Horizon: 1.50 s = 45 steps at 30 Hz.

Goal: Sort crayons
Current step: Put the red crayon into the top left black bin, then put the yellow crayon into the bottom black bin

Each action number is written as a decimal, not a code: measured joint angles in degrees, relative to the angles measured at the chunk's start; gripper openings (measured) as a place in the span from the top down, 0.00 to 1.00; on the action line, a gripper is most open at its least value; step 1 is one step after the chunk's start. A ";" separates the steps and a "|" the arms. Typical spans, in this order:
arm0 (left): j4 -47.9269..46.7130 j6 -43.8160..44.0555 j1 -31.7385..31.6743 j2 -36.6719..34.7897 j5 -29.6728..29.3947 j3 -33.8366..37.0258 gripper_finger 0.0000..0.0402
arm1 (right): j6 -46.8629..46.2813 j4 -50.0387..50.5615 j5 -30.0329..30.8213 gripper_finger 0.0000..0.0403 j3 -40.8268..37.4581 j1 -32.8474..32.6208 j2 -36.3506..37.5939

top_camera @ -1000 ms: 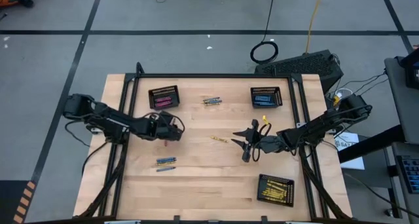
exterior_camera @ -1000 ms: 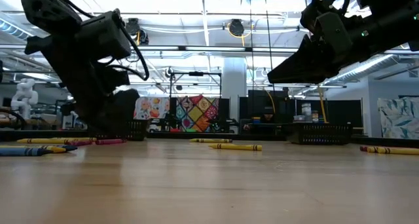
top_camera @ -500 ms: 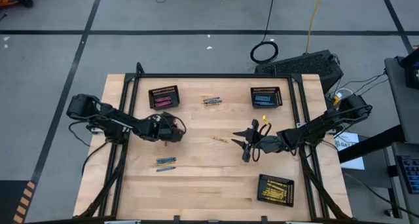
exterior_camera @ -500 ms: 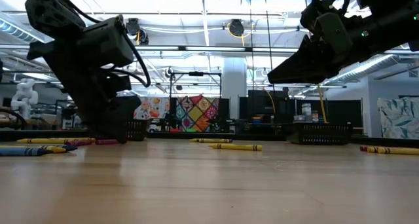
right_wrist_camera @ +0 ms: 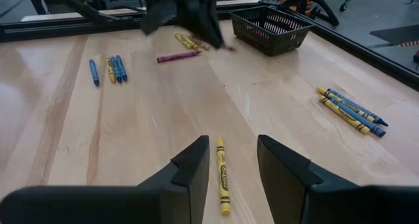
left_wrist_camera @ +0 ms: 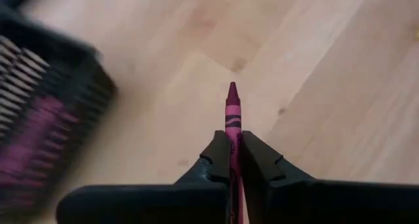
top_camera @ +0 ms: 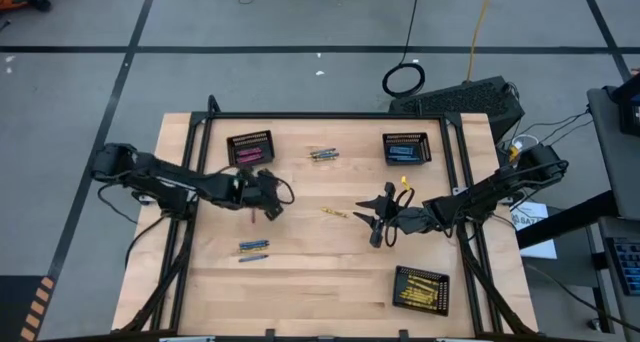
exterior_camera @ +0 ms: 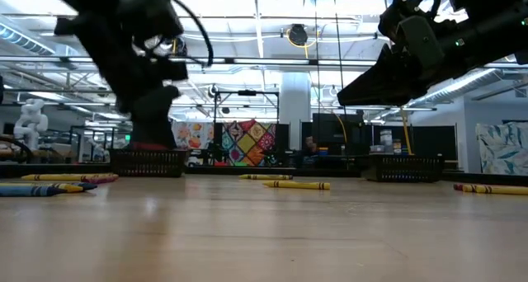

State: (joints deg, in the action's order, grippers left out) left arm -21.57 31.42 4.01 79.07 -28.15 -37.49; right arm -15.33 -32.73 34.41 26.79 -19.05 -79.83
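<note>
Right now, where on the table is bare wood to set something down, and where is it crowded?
Bare: the near strip between the blue-yellow crayon cluster and the yellow basket. Crowded: mid-table, where the left end effector grips a magenta crayon and the open right end effector hovers beside a yellow crayon.

the magenta crayon (left_wrist_camera: pixel 233 119) vanishes between the left gripper (left_wrist_camera: pixel 234 160) fingers, its lower end hidden; beside them the basket (left_wrist_camera: pixel 39 112) is blurred (contents only pink streaks).
</note>
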 joint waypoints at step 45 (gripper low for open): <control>-15.90 -41.47 -40.16 -3.29 14.77 -8.89 0.67 | 0.03 -0.02 0.04 0.72 0.00 0.00 0.00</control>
State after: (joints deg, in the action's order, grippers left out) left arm -37.48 -10.05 -36.15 75.78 -13.38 -46.39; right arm -15.30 -32.75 34.45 26.79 -19.05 -79.83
